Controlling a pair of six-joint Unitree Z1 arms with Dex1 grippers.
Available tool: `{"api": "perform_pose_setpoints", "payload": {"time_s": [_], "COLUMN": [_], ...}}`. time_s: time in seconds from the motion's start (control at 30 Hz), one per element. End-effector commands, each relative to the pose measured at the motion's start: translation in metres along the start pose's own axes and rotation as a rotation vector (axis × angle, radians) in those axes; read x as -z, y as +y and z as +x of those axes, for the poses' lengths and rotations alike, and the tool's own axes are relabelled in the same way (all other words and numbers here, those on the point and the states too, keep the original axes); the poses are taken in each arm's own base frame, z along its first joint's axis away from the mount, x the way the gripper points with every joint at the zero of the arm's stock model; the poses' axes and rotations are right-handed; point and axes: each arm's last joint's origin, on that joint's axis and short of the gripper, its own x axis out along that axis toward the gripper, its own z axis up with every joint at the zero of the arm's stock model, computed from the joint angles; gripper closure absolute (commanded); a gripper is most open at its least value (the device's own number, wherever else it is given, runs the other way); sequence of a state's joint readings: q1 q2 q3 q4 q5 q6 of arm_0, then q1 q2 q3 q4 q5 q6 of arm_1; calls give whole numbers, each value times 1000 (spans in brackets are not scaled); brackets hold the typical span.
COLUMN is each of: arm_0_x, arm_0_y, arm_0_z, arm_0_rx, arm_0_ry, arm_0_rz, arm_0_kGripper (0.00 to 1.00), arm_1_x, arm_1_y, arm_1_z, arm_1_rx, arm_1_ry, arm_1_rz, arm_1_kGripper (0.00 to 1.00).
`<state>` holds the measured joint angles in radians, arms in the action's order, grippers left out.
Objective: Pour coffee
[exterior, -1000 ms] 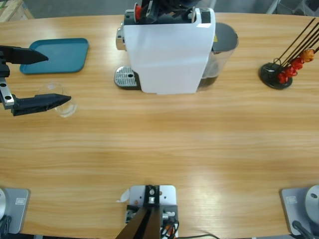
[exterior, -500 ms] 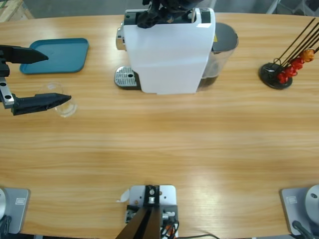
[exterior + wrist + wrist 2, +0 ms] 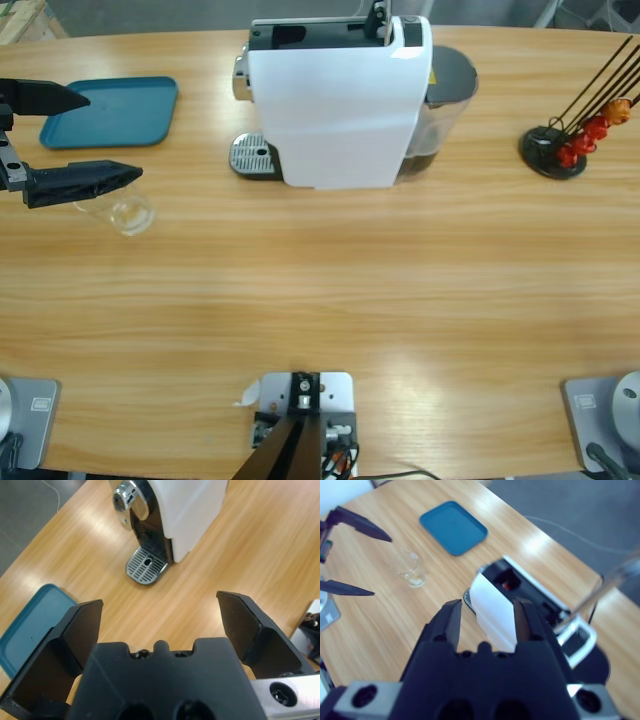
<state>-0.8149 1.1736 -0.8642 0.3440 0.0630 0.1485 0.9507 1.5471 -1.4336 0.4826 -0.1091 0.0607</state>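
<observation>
Left gripper (image 3: 85, 135) sits at the table's left edge, jaws spread wide, nothing between them; it's up by the teal tray (image 3: 110, 110), with the clear tumbler (image 3: 128, 212) just beside the lower jaw, not straddled, so my read is it's staging for a grab rather than holding. Right gripper (image 3: 487, 620) is out of the high view, looking down from above the white coffee machine (image 3: 340, 100); jaws parted a little, empty. Lid slot on top of the machine looks open (red bit visible inside in the right wrist view). No coffee visible anywhere: the tumbler looks empty, drip grate (image 3: 252, 155) bare. Long wooden table (image 3: 330, 300), capsule rack (image 3: 565, 140) far right, grey floor beyond.
</observation>
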Motion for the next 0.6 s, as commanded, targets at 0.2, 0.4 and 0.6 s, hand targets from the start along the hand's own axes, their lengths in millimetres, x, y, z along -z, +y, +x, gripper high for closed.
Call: {"api": "perform_pose_setpoints", "payload": {"time_s": [0.2, 0.4, 0.6], "arm_0_x": [8, 9, 16], "arm_0_y": [-1, -1, -2], "arm_0_z": [-3, -9, -15], "arm_0_rx": [-11, -9, -4], "arm_0_ry": [41, 53, 57], "arm_0_rz": [-37, -12, 4], "arm_0_kGripper": [9, 9, 7], "arm_1_x": [52, 46, 13], "arm_1_y": [-8, -15, -26], "arm_1_z": [3, 2, -3], "arm_1_rx": [278, 401, 432], "arm_1_ry": [7, -190, -414], "arm_1_rz": [276, 457, 604], "arm_1_kGripper": [1000, 1000, 1000]}}
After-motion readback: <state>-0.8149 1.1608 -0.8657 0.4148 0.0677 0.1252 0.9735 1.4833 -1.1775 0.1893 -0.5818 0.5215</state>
